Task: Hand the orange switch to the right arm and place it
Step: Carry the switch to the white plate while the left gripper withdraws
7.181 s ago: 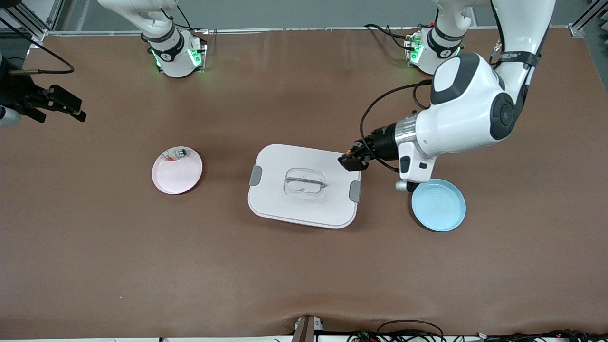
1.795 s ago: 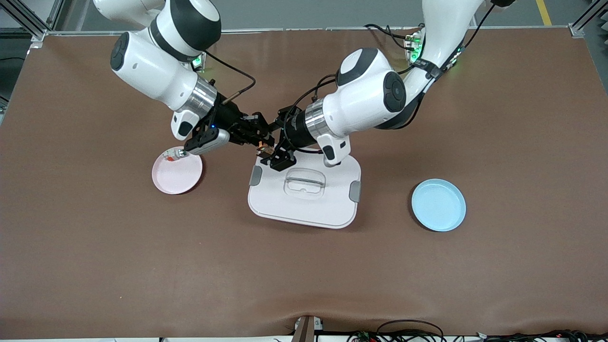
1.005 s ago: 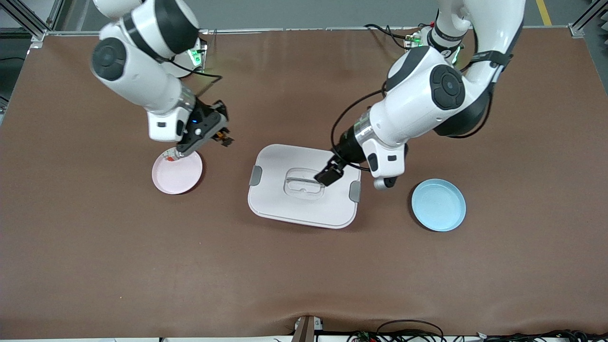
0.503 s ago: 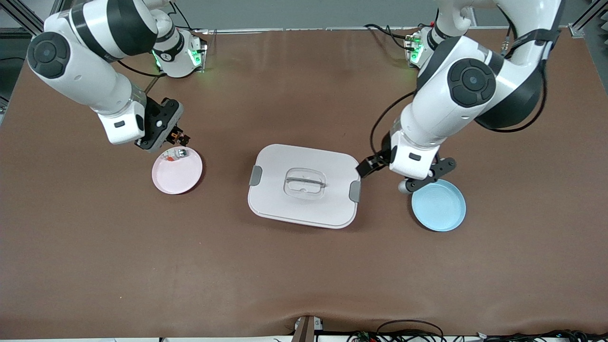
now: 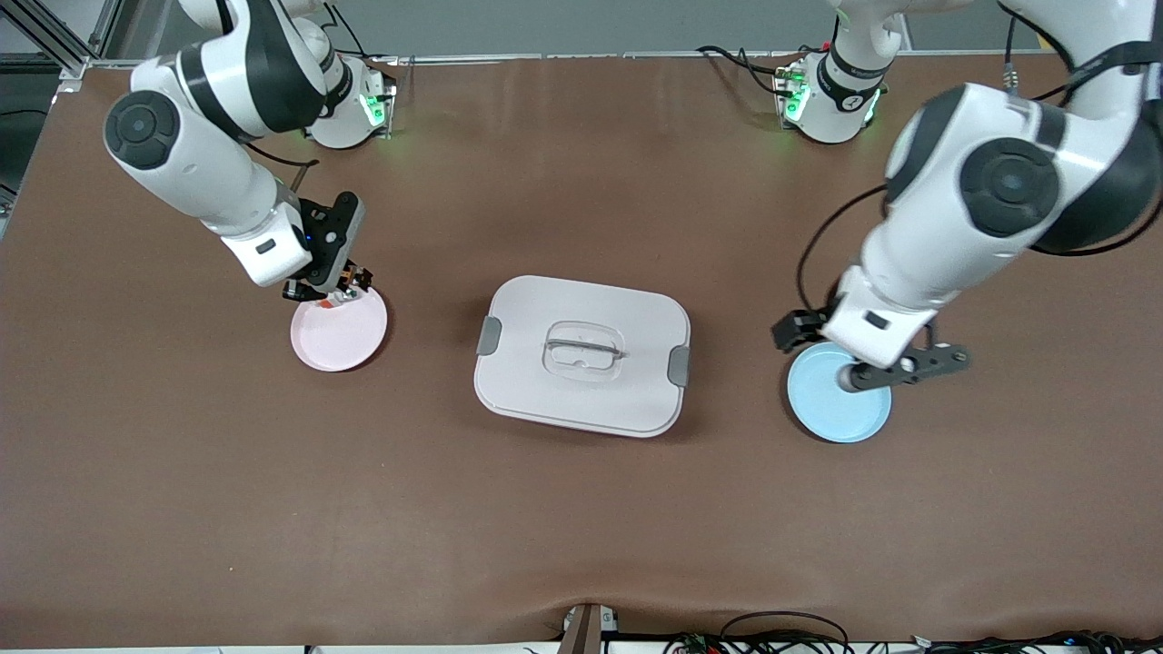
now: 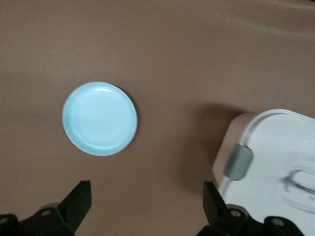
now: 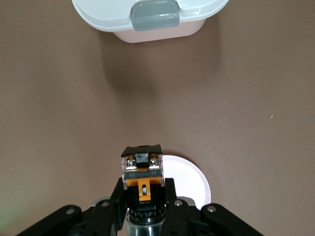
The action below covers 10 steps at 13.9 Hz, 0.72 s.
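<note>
The orange switch (image 7: pixel 141 169), a tiny black block with an orange part, is held in my right gripper (image 7: pixel 142 189), which is shut on it. In the front view this gripper (image 5: pixel 343 283) hangs over the rim of the pink plate (image 5: pixel 341 331) that lies farther from the front camera, with the orange switch (image 5: pixel 357 275) at its tip. The right wrist view shows the pink plate (image 7: pixel 192 179) just under the switch. My left gripper (image 5: pixel 790 330) is open and holds nothing. It is over the table beside the blue plate (image 5: pixel 831 409); its fingertips (image 6: pixel 81 196) stand wide apart.
A white lidded box (image 5: pixel 581 354) with grey latches and a clear handle sits mid-table between the two plates. It also shows as the box (image 7: pixel 147 14) in the right wrist view and the box (image 6: pixel 275 157) in the left one, near the blue plate (image 6: pixel 100 118).
My right gripper has come down over the pink plate's rim and shut on the switch. My left arm has swung away from the box toward the blue plate, still open.
</note>
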{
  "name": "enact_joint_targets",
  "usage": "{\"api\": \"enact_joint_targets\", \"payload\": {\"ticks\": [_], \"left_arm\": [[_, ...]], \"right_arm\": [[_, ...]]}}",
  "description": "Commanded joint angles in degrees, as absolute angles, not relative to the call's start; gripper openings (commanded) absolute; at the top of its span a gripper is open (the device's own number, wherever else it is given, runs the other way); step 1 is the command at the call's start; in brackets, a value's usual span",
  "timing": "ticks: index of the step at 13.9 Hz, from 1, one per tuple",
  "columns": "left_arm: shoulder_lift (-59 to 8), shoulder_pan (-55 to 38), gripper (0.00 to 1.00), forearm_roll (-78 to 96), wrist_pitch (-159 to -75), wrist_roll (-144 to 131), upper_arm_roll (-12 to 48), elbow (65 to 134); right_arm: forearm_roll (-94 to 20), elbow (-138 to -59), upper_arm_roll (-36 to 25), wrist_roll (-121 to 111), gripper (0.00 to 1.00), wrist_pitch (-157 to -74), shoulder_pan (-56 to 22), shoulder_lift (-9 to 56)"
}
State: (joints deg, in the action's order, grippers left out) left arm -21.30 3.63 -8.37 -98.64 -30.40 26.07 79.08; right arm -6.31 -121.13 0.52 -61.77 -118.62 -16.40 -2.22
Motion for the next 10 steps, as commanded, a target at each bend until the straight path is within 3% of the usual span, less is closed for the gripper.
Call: {"api": "enact_joint_targets", "payload": {"ticks": [1, 10], "left_arm": [[-18.6, 6.4, 1.0, -9.4, -95.7, -26.2, 26.3, 79.7], [-14.9, 10.1, 1.0, -11.3, -90.1, -21.3, 26.5, 79.7]], "right_arm": [[-5.3, -126.9, 1.0, -66.3, 0.0, -124.7, -15.1, -4.0], [-1.9, -130.4, 1.0, -72.5, 0.0, -131.5, -10.1, 1.1]]}}
